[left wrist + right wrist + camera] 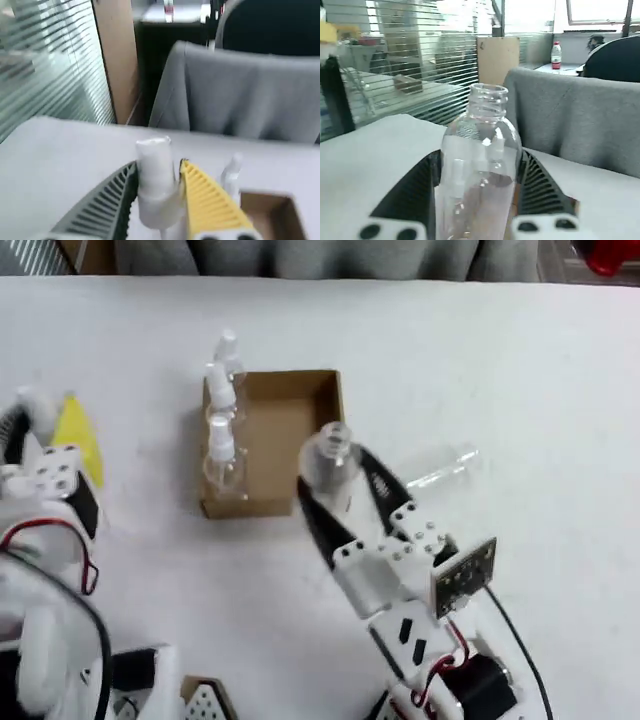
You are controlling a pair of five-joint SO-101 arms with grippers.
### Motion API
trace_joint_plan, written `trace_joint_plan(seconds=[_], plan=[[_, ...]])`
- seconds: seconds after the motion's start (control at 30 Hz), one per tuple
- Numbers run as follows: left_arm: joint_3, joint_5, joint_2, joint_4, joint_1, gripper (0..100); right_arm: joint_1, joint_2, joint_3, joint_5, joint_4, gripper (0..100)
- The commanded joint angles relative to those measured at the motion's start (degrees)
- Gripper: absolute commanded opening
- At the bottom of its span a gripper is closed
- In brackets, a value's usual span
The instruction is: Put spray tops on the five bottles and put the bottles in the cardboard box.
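The right tool (330,468) is clenched on an uncapped bottle (477,170), which stands upright with its open neck pointing up, just at the right wall of the cardboard box (290,376). The left tool (159,192) grips a white spray top (154,167) with its long axis vertical, above the tabletop (520,360). Capped bottles (222,430) line the box's left wall, and another bottle (440,472) lies on its side to the right of the box.

Capped bottles (222,415) line the cardboard box's (285,410) nine o'clock wall; its three o'clock half lies bare beside my right claw (332,472) and its uncapped bottle (330,448). A lying bottle (445,470) bars the tabletop (500,360) at that claw's three o'clock.
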Motion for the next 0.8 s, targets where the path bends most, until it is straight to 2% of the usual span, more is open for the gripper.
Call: trace_joint_plan(seconds=[0.0,0.2,0.37,0.53,0.77], plan=[[-3.3,9.4,0.6,-9.9,1.3,6,-6.5,-0.3,1.1,-2.9,-1.4,1.6],[-3.3,17.8,0.7,-18.2,1.4,6,-13.4,-0.3,4.6,-1.6,-1.4,1.6],[-3.3,25.1,0.7,-26.5,1.5,6,-13.8,-0.3,7.5,-1.6,-1.4,1.6],[-3.3,33.3,1.7,-31.6,2.0,6,-13.7,-0.6,9.1,-1.6,-1.4,1.6],[-3.3,32.7,8.3,-33.5,12.8,6,-13.7,-1.8,13.7,-1.6,-1.5,1.6]])
